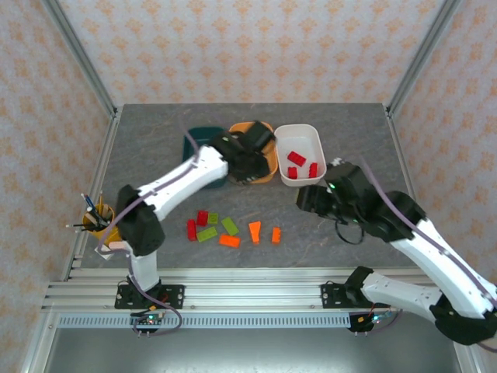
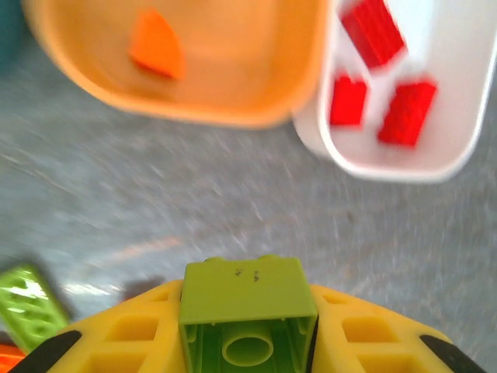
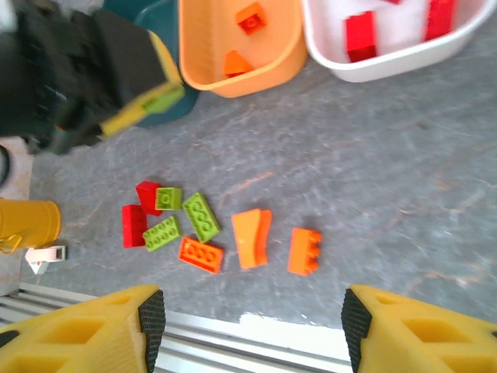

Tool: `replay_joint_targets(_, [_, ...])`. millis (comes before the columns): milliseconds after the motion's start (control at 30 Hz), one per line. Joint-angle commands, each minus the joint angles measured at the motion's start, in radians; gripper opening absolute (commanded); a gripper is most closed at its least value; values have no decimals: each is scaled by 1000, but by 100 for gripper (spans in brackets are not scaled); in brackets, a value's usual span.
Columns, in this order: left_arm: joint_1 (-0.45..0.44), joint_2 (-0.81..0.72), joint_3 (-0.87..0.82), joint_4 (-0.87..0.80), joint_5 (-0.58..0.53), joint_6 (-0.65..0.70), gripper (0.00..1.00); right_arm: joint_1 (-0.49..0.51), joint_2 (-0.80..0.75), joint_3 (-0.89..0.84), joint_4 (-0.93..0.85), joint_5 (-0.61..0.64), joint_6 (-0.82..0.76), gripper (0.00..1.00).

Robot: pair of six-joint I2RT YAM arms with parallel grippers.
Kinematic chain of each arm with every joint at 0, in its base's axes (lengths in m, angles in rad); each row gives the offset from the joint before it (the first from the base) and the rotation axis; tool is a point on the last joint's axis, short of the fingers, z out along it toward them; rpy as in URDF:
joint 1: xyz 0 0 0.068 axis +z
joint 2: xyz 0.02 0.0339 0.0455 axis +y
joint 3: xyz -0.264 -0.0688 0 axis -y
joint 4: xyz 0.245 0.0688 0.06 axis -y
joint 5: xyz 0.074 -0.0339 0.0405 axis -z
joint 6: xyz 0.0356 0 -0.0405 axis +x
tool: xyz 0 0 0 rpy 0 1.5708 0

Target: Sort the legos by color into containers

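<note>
Your left gripper [image 2: 248,330] pinches a green brick [image 2: 242,291] between its yellow fingers, the brick's hollow underside facing the wrist camera. From above, that gripper sits at the near side of the orange tub [image 1: 269,166], close to the teal tub [image 1: 196,141]. The table [image 1: 155,155] lies below it.

Your right gripper [image 3: 248,334] is spread wide and holds nothing. It hangs over the table in front of the white tub [image 1: 299,128].

The three tubs stand in a row at the far side: teal on the left, orange in the middle, white on the right. Orange and white touch, or nearly so. Three red bricks [image 1: 296,158] lie in the white tub and two orange pieces [image 3: 235,62] lie in the orange tub. You cannot tell what the teal tub holds.

The loose bricks [image 1: 231,226] lie in a cluster on the table near you: two red, three green and three orange. A pen cup [image 1: 99,217] stands at the left edge.
</note>
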Motion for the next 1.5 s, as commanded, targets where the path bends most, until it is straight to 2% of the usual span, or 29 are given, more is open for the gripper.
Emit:
replay_joint_targets(0, [129,-25,-65,-69,7,127,26,5,107,36,185,-73,-43,64])
replay_joint_targets(167, [288,11,-56,-83,16,276,26,-6,306,100,311,-134,-47,65])
replay_joint_targets(367, [382,129,-52,-57,49,354,26,-42,465,140,470,-162,-3,66])
replay_joint_targets(533, [388,216,-16,-55,60,378,26,-73,521,154,494,-192,22,66])
replay_joint_targets(767, [397,283,-43,-24,44,378,27,-93,516,114,484,-212,24,66])
replay_joint_targets(1067, [397,300,-12,-42,38,389,46,-92,505,85,405,-158,15,66])
replay_joint_targets(1300, [392,177,23,-69,35,374,60,-92,454,58,212,-51,-16,65])
replay_joint_targets(1467, [343,-31,-60,-40,57,369,68,-45,427,-17,51,11,-22,64])
